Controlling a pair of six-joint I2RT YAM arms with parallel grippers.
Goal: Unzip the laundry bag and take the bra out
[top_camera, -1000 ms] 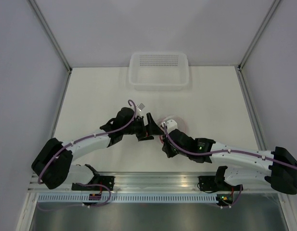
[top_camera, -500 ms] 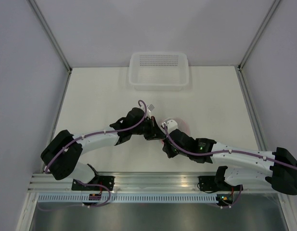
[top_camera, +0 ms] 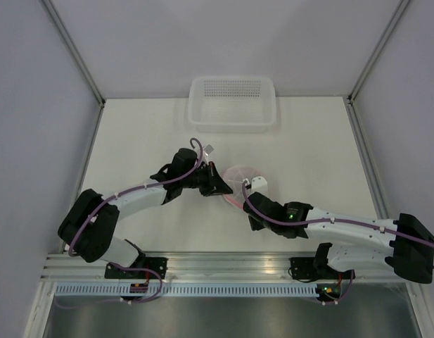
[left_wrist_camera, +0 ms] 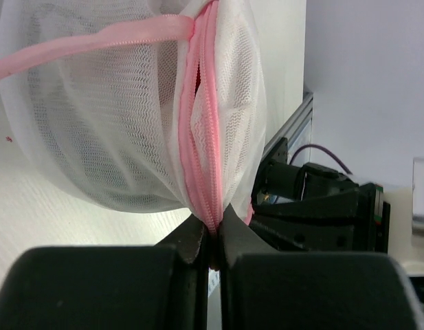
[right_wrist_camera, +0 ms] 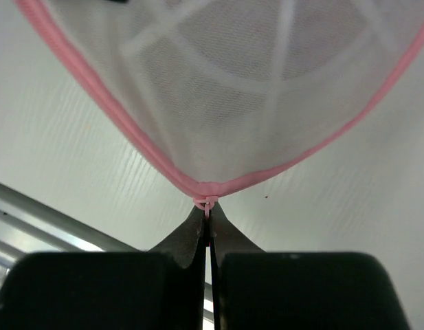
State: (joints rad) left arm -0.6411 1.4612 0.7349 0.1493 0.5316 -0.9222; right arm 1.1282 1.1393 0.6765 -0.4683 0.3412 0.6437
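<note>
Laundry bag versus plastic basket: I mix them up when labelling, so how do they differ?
The laundry bag is soft white mesh with pink zipper trim; the basket is clear plastic. The bag is small and rounded, the basket larger and rectangular. The left gripper and right gripper pinch the bag; the basket stands untouched farther back. Both are see-through.

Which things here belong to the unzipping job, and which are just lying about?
In the job:
- laundry bag
- left gripper, pinching its pink trim
- right gripper, pinching that trim too

Lying about:
- clear plastic basket, apart from both arms
</note>
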